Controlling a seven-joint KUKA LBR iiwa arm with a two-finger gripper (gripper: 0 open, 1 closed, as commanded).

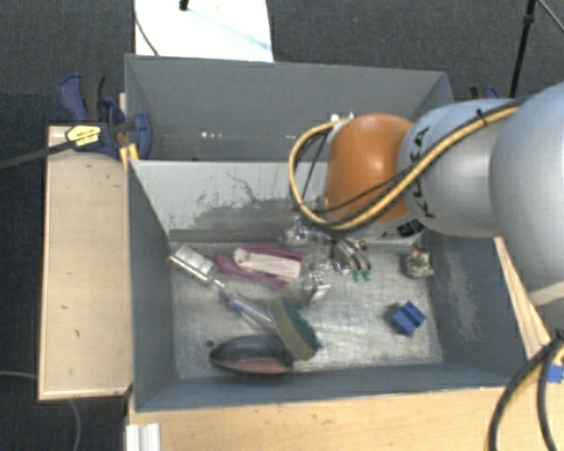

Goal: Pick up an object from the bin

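My gripper (pixel 320 272) hangs low in the middle of the bin, under the arm's orange cover. Its tip is just beside the right end of a flat purple and pink item (pixel 257 263) lying across the bin floor. Directly below the gripper lies a green oblong block (pixel 296 328), tilted, with a thin clear stick (pixel 241 305) running up to its left. Nothing shows as held.
A clear small bottle (pixel 193 265) lies at the left. A dark oval item (pixel 249 355) rests near the front wall. A blue block (pixel 406 318) and a small metallic piece (pixel 416 266) sit at the right. The arm covers the bin's upper right.
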